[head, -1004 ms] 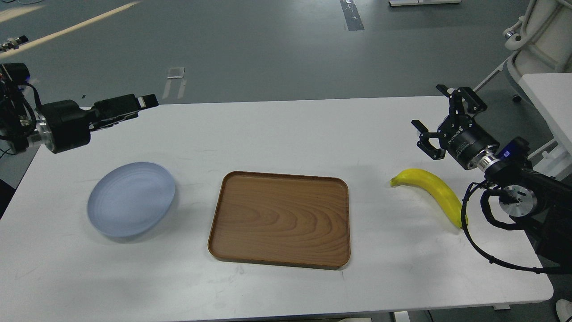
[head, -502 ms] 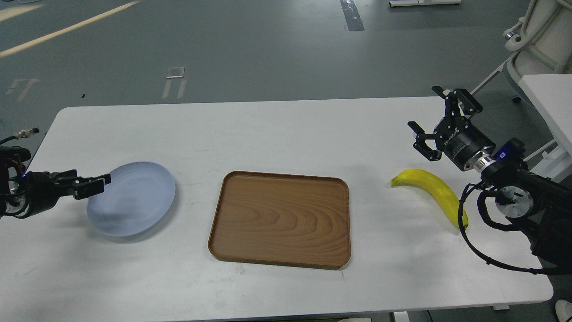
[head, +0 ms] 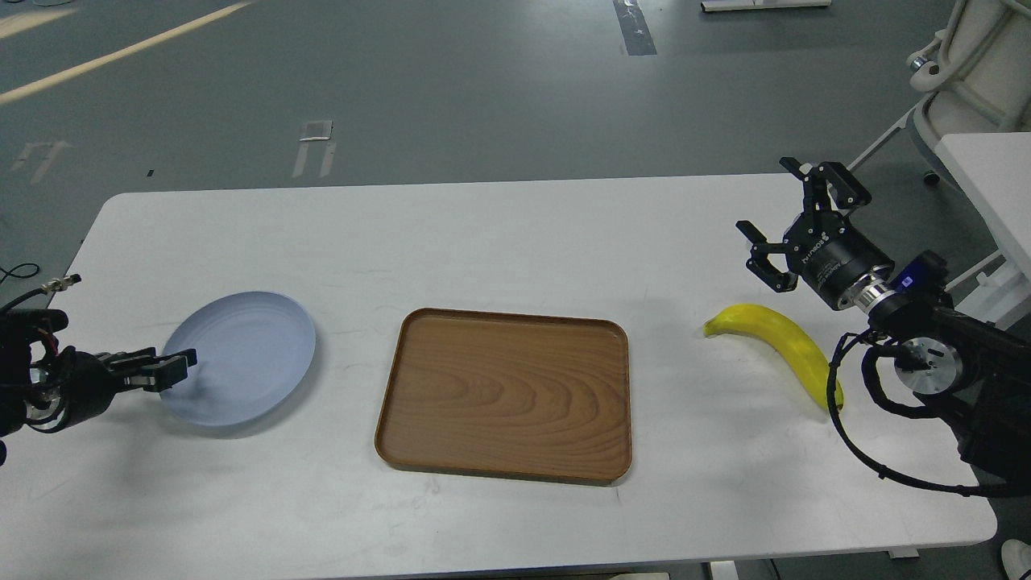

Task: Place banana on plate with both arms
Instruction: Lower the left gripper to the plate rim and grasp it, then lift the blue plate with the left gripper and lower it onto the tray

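The yellow banana [head: 785,338] lies on the white table at the right, stem end pointing left. My right gripper [head: 763,195] hovers just behind and above it, open and empty, jaws spread wide. The pale blue-grey plate [head: 250,354] rests on the table at the left. My left gripper [head: 173,369] comes in low from the left edge, and its tips overlap the plate's left rim. It is seen side-on and dark, so I cannot tell whether it grips the rim.
A brown wood-grain tray [head: 507,395] lies empty between the plate and the banana. The white table [head: 499,242] ends close to the right of the banana. A white chair base [head: 966,72] and a second table stand beyond the right edge.
My left arm has dropped from high over the table's back left corner down to the plate's left rim. My right gripper has shifted only slightly above the banana.
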Robot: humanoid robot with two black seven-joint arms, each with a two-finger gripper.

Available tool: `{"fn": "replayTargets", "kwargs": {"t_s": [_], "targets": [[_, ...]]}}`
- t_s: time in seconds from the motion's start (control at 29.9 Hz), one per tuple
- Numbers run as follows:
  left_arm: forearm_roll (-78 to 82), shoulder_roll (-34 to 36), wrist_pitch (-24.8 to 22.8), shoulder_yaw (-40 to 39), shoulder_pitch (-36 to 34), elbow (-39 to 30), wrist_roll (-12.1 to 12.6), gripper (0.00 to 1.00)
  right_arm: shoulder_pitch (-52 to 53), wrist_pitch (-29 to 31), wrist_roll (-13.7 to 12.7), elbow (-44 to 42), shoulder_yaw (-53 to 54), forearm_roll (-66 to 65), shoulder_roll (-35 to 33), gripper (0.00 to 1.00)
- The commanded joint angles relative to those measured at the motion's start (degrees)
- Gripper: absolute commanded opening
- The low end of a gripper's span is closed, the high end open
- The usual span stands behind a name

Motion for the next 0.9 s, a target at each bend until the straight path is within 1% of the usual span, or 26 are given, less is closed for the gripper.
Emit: {"fn": "replayTargets", "kwargs": {"t_s": [0.0, 0.27, 0.5, 0.6, 0.67, 0.74, 0.8, 0.84, 0.87], "targets": [[-1.3, 0.3, 0.1, 0.0, 0.2, -0.1, 0.0, 0.00, 0.0, 0.0, 0.0, 0.0, 0.0, -0.2, 0.1, 1.00], [-2.0, 0.1, 3.0, 0.0, -0.2, -0.1, 0.0, 0.00, 0.0, 0.0, 0.0, 0.0, 0.0, -0.5, 0.1, 1.00], [-2.3, 0.3, 3.0, -0.2, -0.8, -0.1, 0.0, 0.00, 0.1, 0.0, 0.0, 0.0, 0.1, -0.5, 0.1, 1.00], [-3.2, 0.6, 2.5, -0.4, -2.3, -0.1, 0.0, 0.00, 0.1, 0.0, 0.0, 0.0, 0.1, -0.4, -0.1, 1.00], [-4.3, 0.9, 0.8, 0.0, -6.1, -0.7, 0.0, 0.00, 0.1, 0.0, 0.0, 0.0, 0.0, -0.4, -0.2, 1.00], [-4.4, 0.9, -5.0, -0.3, -12.0, -1.9, 0.0, 0.00, 0.1, 0.0, 0.0, 0.0, 0.0, -0.4, -0.3, 1.00], [-4.4, 0.9, -7.3, -0.2, -14.6, -3.7, 0.0, 0.00, 0.1, 0.0, 0.0, 0.0, 0.0, -0.5, -0.4, 1.00], [-4.3, 0.9, -8.7, -0.2, -16.7, -6.3, 0.0, 0.00, 0.1, 0.0, 0.0, 0.0, 0.0, -0.4, -0.4, 1.00], [-4.3, 0.9, -9.0, -0.2, -17.5, -7.7, 0.0, 0.00, 0.1, 0.0, 0.0, 0.0, 0.0, -0.4, -0.4, 1.00]]}}
